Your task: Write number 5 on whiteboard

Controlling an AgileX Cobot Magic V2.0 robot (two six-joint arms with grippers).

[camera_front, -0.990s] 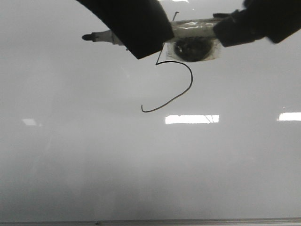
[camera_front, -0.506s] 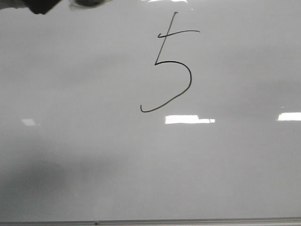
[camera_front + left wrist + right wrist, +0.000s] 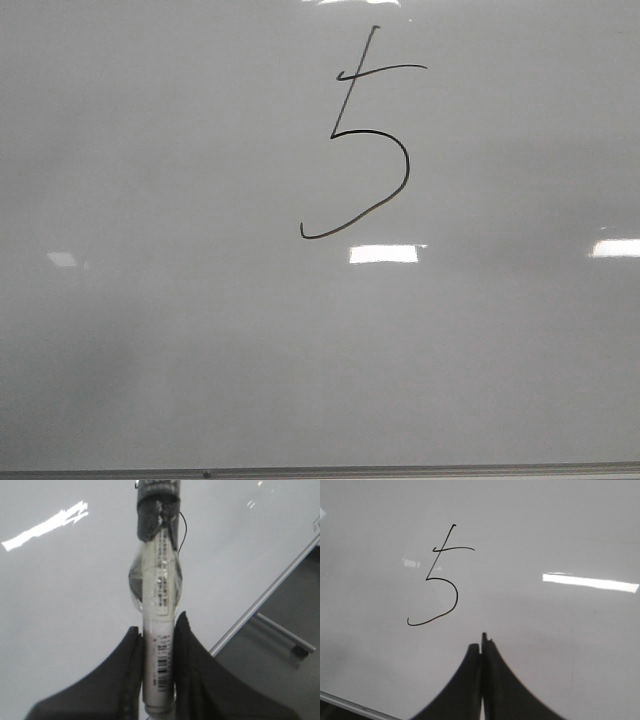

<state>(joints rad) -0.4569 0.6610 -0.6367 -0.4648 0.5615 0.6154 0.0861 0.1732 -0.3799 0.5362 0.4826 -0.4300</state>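
Both arms have gone from the front view, so the number 5 (image 3: 358,140) shows whole in the upper middle of the whiteboard (image 3: 180,340). The left hand (image 3: 156,650) squeezes a marker (image 3: 159,630). The right hand (image 3: 481,652) is pressed together, holding nothing.

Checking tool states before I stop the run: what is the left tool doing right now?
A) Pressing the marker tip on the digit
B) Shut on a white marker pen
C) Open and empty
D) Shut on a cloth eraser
B: the left tool has its dark fingers clamped on the white barcode-labelled marker pen, held above the glossy grey-white whiteboard.
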